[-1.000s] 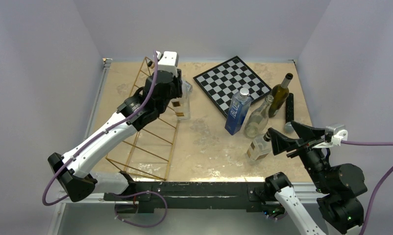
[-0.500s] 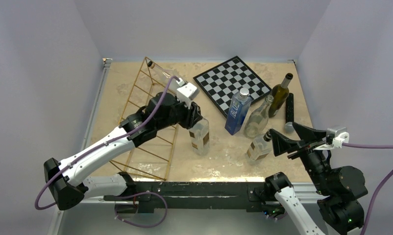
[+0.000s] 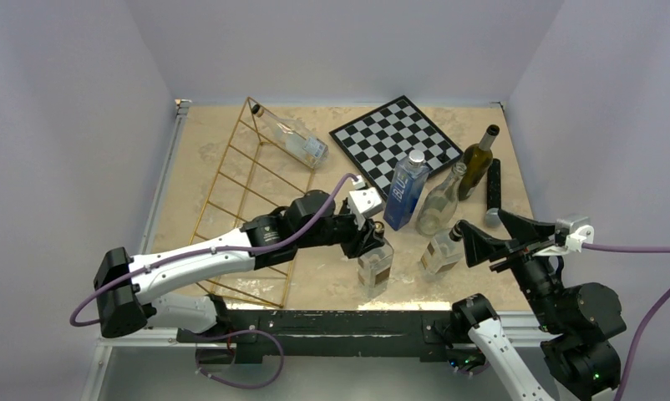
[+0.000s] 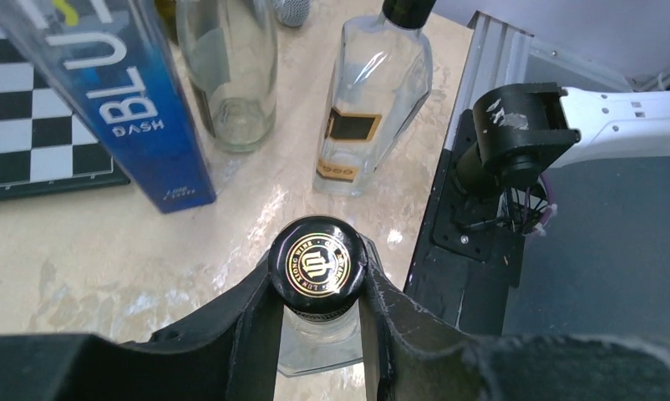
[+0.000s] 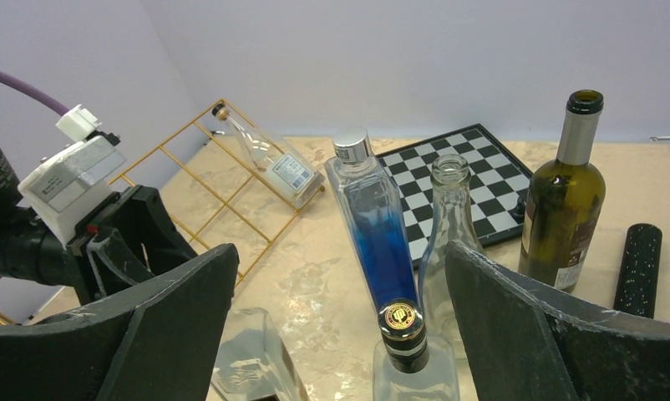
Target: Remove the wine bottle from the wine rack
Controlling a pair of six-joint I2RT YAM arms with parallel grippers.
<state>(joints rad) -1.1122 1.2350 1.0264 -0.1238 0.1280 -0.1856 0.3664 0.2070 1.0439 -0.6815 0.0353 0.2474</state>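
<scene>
Left gripper is clamped tight on the neck of the wine bottle, just under its black cap with the gold emblem. The bottle stands upright, long axis vertical, cap pointing up at the wrist camera and base down toward the table. Whether the base actually touches the surface is hard to tell. It sits clear of the wine rack, off the rack's right side, near the front edge of the table. Just to its right stands a labelled clear bottle, and a tall blue bottle stands behind. A second clear bottle lies slanted on the far end of the rack, neck toward the back left. Right gripper hangs at the right with jaws spread wide, holding nothing.
</scene>
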